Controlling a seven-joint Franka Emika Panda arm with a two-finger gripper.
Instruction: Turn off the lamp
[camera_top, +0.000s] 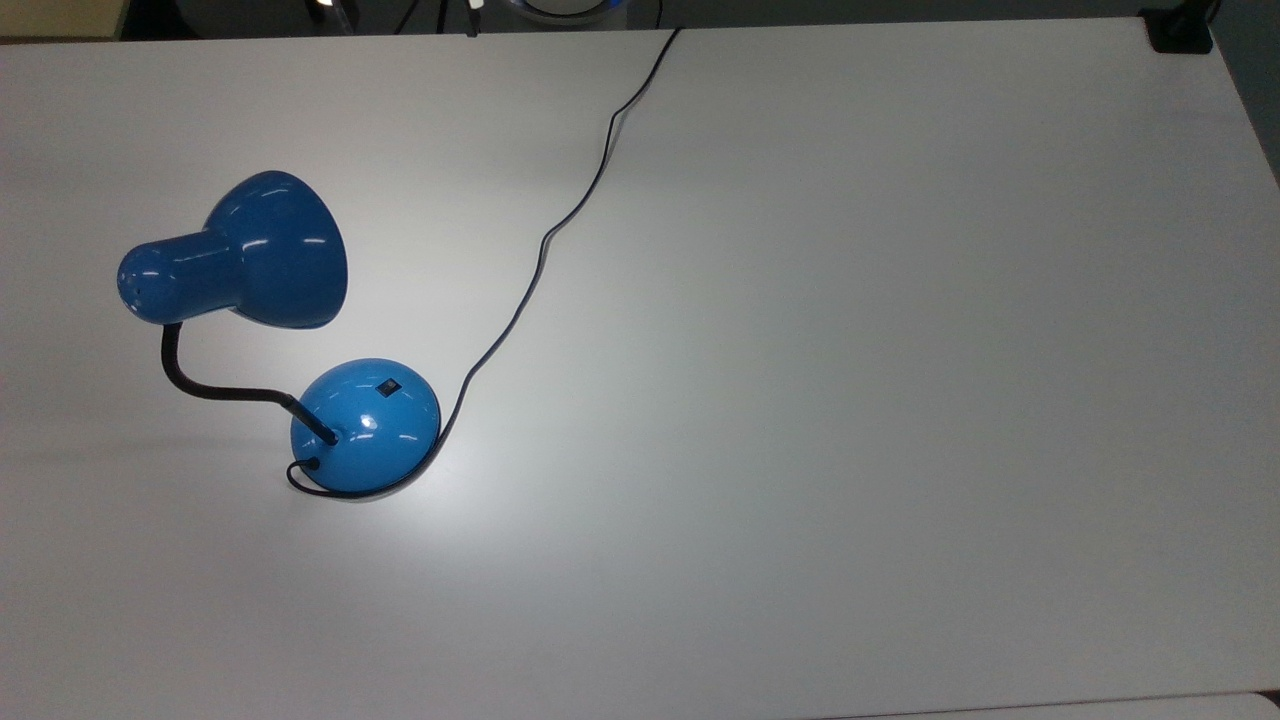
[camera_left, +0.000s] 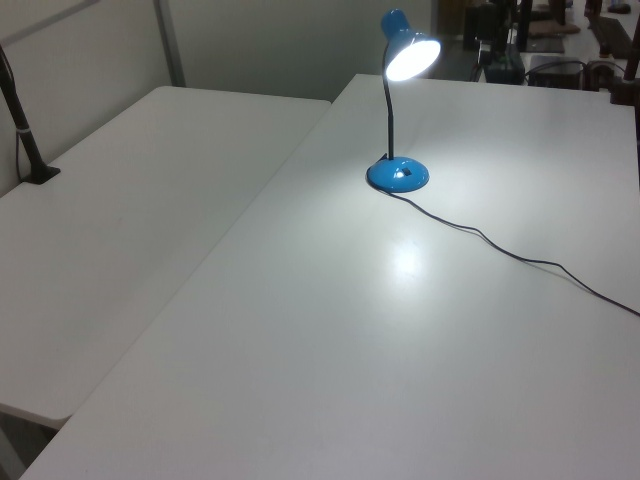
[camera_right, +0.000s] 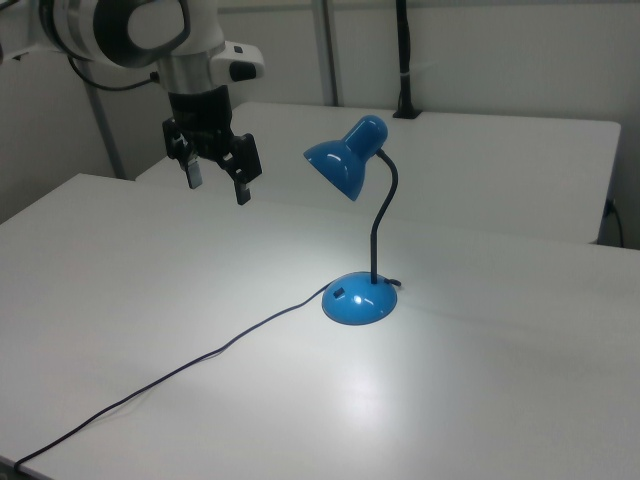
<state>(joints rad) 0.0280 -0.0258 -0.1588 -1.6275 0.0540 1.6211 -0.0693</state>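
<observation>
The lamp (camera_right: 359, 240) shines on the surface (camera_right: 480, 380); the gripper (camera_right: 216, 178) hangs well apart, fingers spread, switch (camera_right: 339, 294) untouched.

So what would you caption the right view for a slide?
Open pincer hangs above the table, apart from the lit lamp.

- The lamp (camera_top: 300, 330) stands on the white table (camera_top: 850, 400), in the top view's left half.
- Its blue shade (camera_top: 240, 255) opens toward the top view's right and lies above-left of the base.
- A black gooseneck (camera_top: 215, 385) curves from the shade's narrow end down and right into the domed base (camera_top: 365, 425).
- A small black switch (camera_top: 387, 386) sits on the base's upper side.
- A thin black cord (camera_top: 560, 220) leaves the base's lower left, loops round its right edge and runs to the table's top edge.
- A bright patch of light lies on the table around the base.
- A black object (camera_top: 1180, 30) sits at the top right corner.
</observation>
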